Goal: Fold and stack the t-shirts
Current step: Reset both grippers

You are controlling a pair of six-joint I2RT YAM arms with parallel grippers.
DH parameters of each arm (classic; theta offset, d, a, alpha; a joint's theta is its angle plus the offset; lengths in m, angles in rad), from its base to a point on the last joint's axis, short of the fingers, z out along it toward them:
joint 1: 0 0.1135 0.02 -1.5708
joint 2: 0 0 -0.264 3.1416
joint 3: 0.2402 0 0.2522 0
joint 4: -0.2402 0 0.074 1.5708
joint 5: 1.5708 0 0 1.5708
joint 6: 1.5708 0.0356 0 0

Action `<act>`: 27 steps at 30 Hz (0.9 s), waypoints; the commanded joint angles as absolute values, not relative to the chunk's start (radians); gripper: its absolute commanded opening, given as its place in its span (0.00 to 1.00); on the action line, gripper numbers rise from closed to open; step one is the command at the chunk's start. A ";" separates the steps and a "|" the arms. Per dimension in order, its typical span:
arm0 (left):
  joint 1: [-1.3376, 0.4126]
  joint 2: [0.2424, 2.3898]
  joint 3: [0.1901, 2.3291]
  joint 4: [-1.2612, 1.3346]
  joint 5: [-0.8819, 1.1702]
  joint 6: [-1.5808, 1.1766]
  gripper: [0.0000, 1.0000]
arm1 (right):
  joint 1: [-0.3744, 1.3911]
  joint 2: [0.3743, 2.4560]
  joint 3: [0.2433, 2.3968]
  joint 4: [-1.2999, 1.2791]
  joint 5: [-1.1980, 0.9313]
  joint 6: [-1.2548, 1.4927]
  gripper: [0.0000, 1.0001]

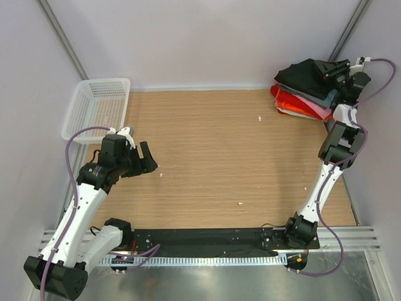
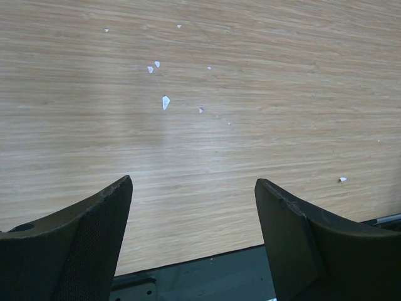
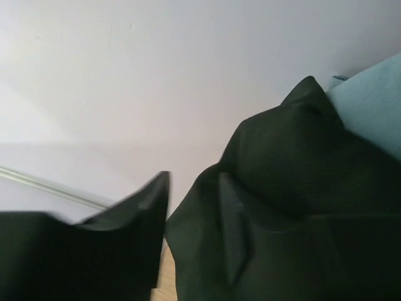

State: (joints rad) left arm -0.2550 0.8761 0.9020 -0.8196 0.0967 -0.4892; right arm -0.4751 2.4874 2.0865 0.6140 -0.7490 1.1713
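The t-shirts lie in a stack at the table's far right corner. The black t-shirt (image 1: 306,75) is rumpled on top, over the folded teal-grey (image 1: 324,98), pink (image 1: 321,112) and red-orange (image 1: 291,100) ones. My right gripper (image 1: 331,68) is at the black shirt's right side. In the right wrist view its jaws (image 3: 194,207) stand partly apart, with the black cloth (image 3: 282,188) against the right finger and teal cloth (image 3: 369,106) behind. My left gripper (image 1: 143,160) is open and empty above bare wood at the left (image 2: 194,188).
A white mesh basket (image 1: 97,108) stands at the far left corner. Small white flecks (image 2: 165,102) dot the wooden tabletop (image 1: 219,157). The walls close in right behind the stack. A black base plate (image 1: 207,241) runs along the near edge.
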 commanded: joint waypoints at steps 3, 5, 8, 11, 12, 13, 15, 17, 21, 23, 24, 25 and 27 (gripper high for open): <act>-0.258 0.858 0.904 -0.793 0.081 -0.483 0.80 | -0.572 2.427 2.097 0.635 -0.675 1.313 0.66; -0.258 0.850 0.904 -0.795 0.084 -0.483 0.80 | -0.584 2.393 2.115 0.626 -0.666 1.321 0.72; -0.258 0.836 0.902 -0.792 0.080 -0.483 0.80 | -0.603 2.326 2.125 0.606 -0.647 1.339 0.77; -0.258 0.824 0.904 -0.792 0.083 -0.482 0.80 | -0.611 2.238 2.105 0.558 -0.637 1.327 0.80; -0.258 0.819 0.904 -0.790 0.084 -0.482 0.80 | -0.614 2.208 2.096 0.549 -0.635 1.319 0.82; -0.259 0.818 0.904 -0.790 0.087 -0.482 0.80 | -0.615 2.156 2.083 0.526 -0.629 1.306 0.83; -0.258 0.805 0.904 -0.790 0.091 -0.480 0.80 | -0.612 2.093 2.040 0.512 -0.623 1.293 0.85; -0.258 0.796 0.904 -0.785 0.095 -0.480 0.80 | -0.611 1.999 1.988 0.489 -0.615 1.270 0.86; -0.258 0.779 0.902 -0.782 0.100 -0.479 0.80 | -0.600 1.840 1.901 0.387 -0.604 1.192 0.87; -0.258 0.776 0.902 -0.784 0.103 -0.477 0.80 | -0.597 1.739 1.832 0.355 -0.603 1.143 0.88; -0.258 0.775 0.902 -0.779 0.104 -0.477 0.80 | -0.597 1.702 1.803 0.325 -0.597 1.126 0.88; -0.258 0.772 0.900 -0.779 0.104 -0.477 0.80 | -0.597 1.665 1.771 0.312 -0.592 1.111 0.89; -0.258 0.769 0.902 -0.781 0.107 -0.477 0.80 | -0.594 1.541 1.675 0.252 -0.578 1.042 0.89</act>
State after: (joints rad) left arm -0.2550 0.7856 0.9016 -0.8188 0.0978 -0.4889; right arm -0.6044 1.6741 1.7588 0.3275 -0.6212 1.1511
